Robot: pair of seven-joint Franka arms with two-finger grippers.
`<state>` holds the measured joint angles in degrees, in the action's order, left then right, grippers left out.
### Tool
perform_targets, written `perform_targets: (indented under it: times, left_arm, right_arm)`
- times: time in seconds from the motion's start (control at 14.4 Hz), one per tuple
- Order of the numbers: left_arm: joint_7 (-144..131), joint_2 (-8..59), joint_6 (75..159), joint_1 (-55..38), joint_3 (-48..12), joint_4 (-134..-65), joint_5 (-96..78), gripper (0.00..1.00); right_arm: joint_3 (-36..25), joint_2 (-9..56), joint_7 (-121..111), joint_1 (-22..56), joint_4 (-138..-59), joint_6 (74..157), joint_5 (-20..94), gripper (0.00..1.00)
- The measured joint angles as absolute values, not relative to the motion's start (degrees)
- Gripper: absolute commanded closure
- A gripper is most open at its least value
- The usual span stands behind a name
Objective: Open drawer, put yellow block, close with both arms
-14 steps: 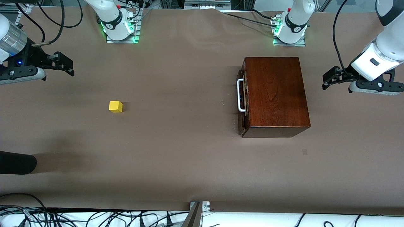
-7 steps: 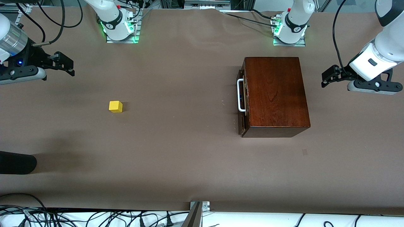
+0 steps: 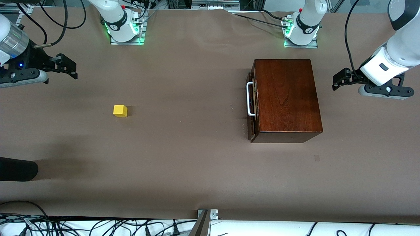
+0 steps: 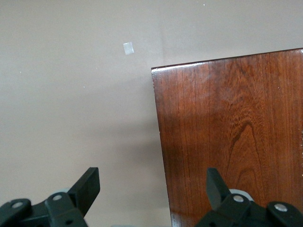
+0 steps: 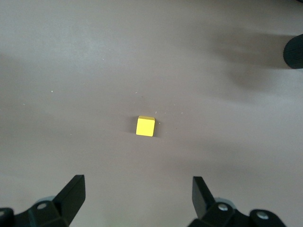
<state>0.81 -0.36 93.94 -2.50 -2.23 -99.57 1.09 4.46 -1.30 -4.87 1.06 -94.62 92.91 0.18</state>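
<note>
The glossy mahogany box point(image 3: 286, 98) stands toward the left arm's end of the table. Its drawer point(image 3: 251, 101) is shut, and its white bar handle point(image 3: 250, 99) faces the right arm's end. The yellow block point(image 3: 120, 110) lies on the bare table toward the right arm's end; it also shows in the right wrist view point(image 5: 145, 126). My left gripper point(image 3: 339, 81) is open and empty, up beside the box at the end away from the handle; the box top shows in the left wrist view point(image 4: 232, 132). My right gripper point(image 3: 70, 68) is open and empty, up over the table at the right arm's end.
A brown mat point(image 3: 183, 157) covers the table. A dark rounded object point(image 3: 16, 168) lies at the mat's edge at the right arm's end, nearer the front camera. A small pale patch point(image 3: 316, 158) marks the mat near the box. Cables hang by both arm bases.
My left gripper has moved a little toward the box and the robots' bases. The right arm, the block and the box have not moved.
</note>
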Motion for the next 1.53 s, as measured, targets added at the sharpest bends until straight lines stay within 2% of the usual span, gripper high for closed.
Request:
perform_targets:
  times: [0.35,0.56,0.91,1.11,1.39,1.53]
  left_arm:
    - [0.72,-0.09,91.13,-2.51,-4.2,-99.62,-1.25,0.0]
    - [0.61,0.55,90.99,-2.61,-7.4,-99.59,-1.32,0.0]
    - [-9.69,4.04,91.62,-4.46,-15.37,-97.91,-1.32,0.0]
    - [-21.34,6.71,96.61,-7.0,-21.77,-97.35,-0.58,0.0]
    - [-35.16,12.13,101.11,-9.77,-31.05,-96.79,10.54,0.0]
    - [-41.84,15.28,101.8,-12.9,-32.45,-96.49,15.89,0.0]
  right_arm:
    - [4.46,-1.3,-4.88,1.06,-94.62,92.9,0.18,0.0]
    - [4.47,-1.3,-4.88,1.06,-94.62,92.9,0.18,0.0]
    - [4.48,-1.31,-4.88,1.06,-94.62,92.89,0.18,0.0]
    - [4.47,-1.31,-4.88,1.06,-94.62,92.88,0.18,0.0]
    - [4.48,-1.31,-4.88,1.06,-94.62,92.87,0.18,0.0]
    - [4.47,-1.31,-4.88,1.06,-94.62,92.86,0.18,0.0]
